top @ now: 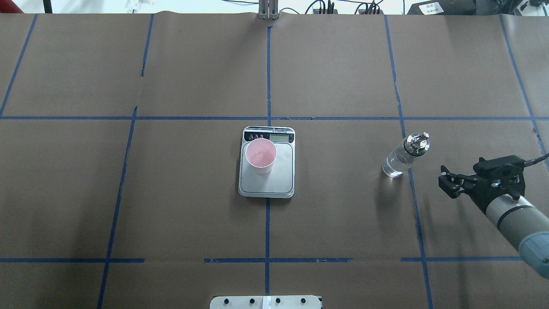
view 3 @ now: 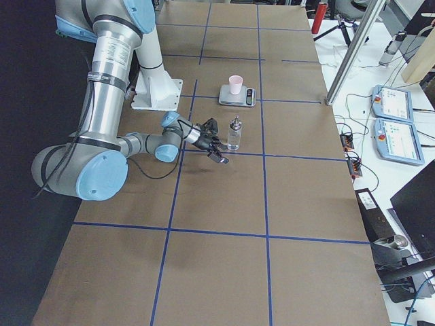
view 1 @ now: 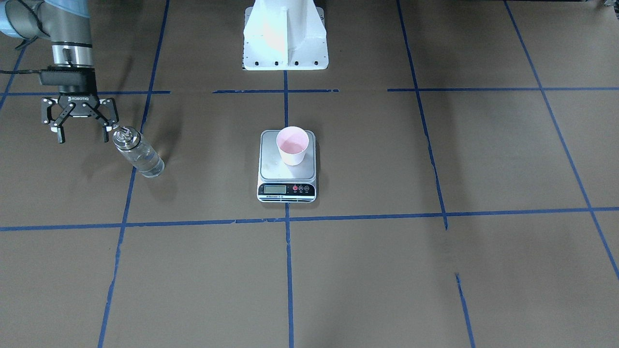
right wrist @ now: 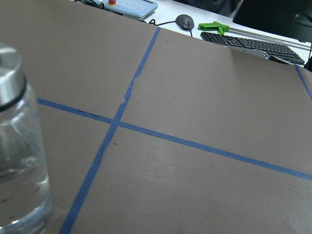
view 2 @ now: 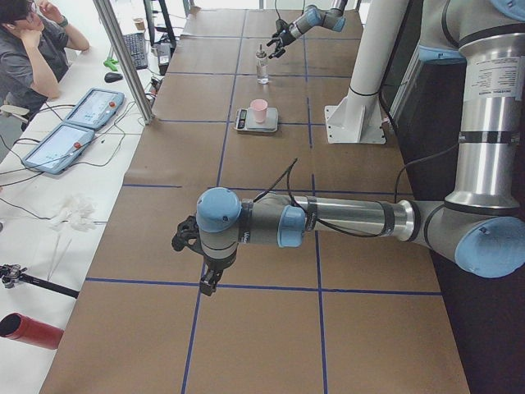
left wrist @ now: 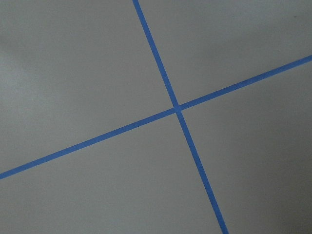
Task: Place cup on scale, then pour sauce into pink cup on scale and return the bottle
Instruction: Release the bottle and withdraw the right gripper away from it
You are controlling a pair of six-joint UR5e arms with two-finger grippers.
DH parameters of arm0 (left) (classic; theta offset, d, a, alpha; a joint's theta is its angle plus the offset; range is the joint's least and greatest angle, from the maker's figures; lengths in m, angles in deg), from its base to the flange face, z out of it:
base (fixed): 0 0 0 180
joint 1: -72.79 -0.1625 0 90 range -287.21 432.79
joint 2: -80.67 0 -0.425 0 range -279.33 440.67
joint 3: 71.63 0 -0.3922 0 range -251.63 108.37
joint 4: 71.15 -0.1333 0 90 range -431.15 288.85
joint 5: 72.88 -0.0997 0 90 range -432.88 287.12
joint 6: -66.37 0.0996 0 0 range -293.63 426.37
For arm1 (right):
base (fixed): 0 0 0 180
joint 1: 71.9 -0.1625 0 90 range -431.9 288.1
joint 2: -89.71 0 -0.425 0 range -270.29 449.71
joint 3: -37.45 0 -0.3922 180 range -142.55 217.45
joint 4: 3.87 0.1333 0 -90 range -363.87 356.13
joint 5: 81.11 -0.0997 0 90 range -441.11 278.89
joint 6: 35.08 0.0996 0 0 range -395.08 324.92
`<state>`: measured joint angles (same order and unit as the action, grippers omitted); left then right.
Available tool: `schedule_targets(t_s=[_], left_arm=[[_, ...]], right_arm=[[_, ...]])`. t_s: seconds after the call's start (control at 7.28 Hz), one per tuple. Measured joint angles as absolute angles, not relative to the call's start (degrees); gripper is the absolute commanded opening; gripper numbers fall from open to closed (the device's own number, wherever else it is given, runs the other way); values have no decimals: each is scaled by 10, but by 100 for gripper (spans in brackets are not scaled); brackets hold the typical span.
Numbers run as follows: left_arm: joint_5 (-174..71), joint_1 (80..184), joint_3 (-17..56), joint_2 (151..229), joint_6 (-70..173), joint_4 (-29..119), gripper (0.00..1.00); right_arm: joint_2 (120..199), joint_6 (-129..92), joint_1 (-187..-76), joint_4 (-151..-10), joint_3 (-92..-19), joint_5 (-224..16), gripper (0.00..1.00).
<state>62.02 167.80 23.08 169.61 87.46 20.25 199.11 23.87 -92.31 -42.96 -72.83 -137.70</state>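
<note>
The pale pink cup [view 1: 292, 145] stands upright on the steel plate of the scale [view 1: 271, 166] at the table's middle; both also show in the overhead view, the cup [top: 260, 155] and the scale [top: 274, 182]. The clear glass bottle [view 1: 139, 153] with its metal spout cap stands upright on the table, with clear sauce [top: 394, 165] inside. My right gripper [view 1: 82, 137] is open and empty, apart from the bottle, just beside it on the robot's side. The bottle fills the right wrist view's left edge [right wrist: 19, 161]. My left gripper [view 2: 193, 263] hovers over bare table far from these; it is open.
Brown paper with blue tape lines [top: 268, 118] covers the table. The white robot base [view 1: 285, 36] stands behind the scale. An operator [view 2: 33, 49], tablets and cables are on a side bench beyond the table's edge.
</note>
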Motion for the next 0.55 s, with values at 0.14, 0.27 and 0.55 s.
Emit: schedule_targets(t_s=[0.14,0.27,0.55], left_arm=[[620,1678,231,1696,875,203,100],[620,1678,232,1696,875,203,100],[620,1678,232,1697,875,202,100]], right_arm=[[1993,202,-977,-405,-721,-1452,100],[1993,164,-1034,-395,-718,-1533,100],[1990,40,-1197,-394,-715,-1743,100]])
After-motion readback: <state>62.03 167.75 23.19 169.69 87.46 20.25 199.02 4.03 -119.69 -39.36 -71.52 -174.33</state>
